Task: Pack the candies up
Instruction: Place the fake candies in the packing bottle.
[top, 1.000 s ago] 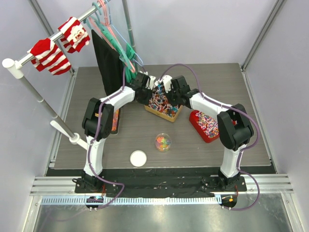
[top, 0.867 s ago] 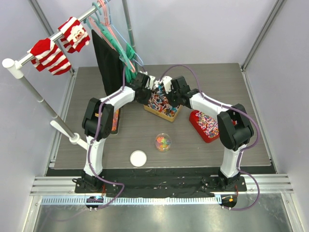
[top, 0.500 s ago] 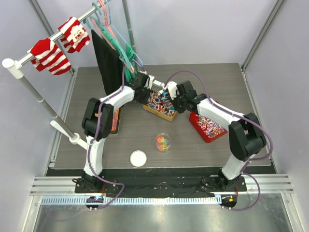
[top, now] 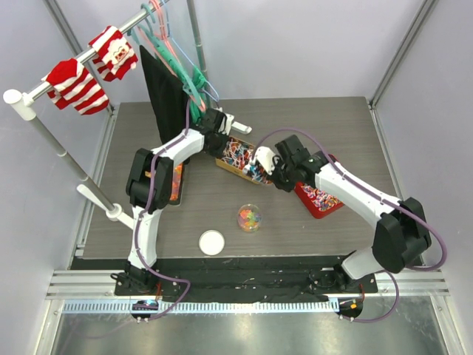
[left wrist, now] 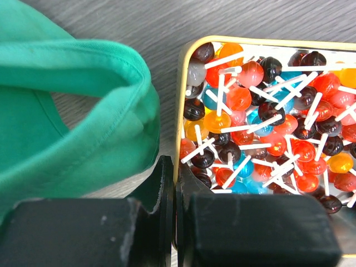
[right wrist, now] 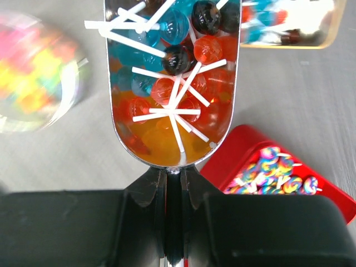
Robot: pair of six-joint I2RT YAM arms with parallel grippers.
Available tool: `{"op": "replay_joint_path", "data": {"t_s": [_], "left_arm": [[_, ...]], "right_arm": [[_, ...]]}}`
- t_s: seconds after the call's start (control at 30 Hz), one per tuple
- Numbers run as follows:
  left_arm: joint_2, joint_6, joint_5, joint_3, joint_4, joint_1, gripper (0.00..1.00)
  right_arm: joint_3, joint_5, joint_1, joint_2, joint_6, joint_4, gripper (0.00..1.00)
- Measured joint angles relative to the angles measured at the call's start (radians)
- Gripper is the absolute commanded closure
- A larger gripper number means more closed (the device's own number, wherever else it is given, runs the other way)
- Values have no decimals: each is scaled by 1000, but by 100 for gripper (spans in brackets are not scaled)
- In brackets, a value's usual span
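At table centre, toward the back: yellow-rimmed tin tray (left wrist: 278, 42) heaped with ball lollipops (left wrist: 261, 128), red, orange, blue and dark, white sticks crossing every way.
- Left gripper (left wrist: 173, 178): jaws pressed together on the tray's rim near one corner, one finger outside the wall and one inside. The lollipops begin just beyond the inner finger.
- Green garment (left wrist: 72, 111) hangs from a hanger on the rail just beside that same corner, outside the tray.

Right side:
- Right gripper (right wrist: 173, 183): clamped on the thin handle of a silver metal scoop (right wrist: 172, 164), bowl pointing away from the fingers.
- The bowl carries a load of the same lollipops (right wrist: 178, 58), so this share of the candy sits straight ahead of the fingertips.
- In the overhead view the scoop hangs at the tray's near right corner, between it and a red tray (right wrist: 228, 161).
- The red tray holds swirl lollipops (right wrist: 278, 178) in rainbow stripes, lying below and right of the scoop in the wrist view.

Nearer the arm bases:
- Clear round cup (top: 249, 217), part filled with multicoloured sweets (right wrist: 28, 78), blurred in the wrist view. It stands to the left of the scoop bowl, not under it.
- White round lid (top: 211, 242) lies flat on the table (top: 332, 126), apart from the cup.

Markings: red-and-white striped socks (top: 112, 50) on the rail, one with a Santa face.
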Motion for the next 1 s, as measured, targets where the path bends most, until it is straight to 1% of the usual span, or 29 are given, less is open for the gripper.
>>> {"op": "replay_joint_path", "data": {"t_s": [0.2, 0.43, 0.73, 1.0], "left_arm": [[23, 14, 2, 1, -10, 0, 100], [23, 17, 5, 1, -11, 0, 100], [23, 19, 4, 1, -11, 0, 100], [23, 21, 1, 1, -11, 0, 100]], "right_arm": [[-10, -11, 106, -74, -68, -142, 99], [-10, 1, 180, -82, -125, -267, 99], [-10, 69, 213, -79, -181, -370, 99], [-5, 166, 310, -35, -187, -444, 99]]}}
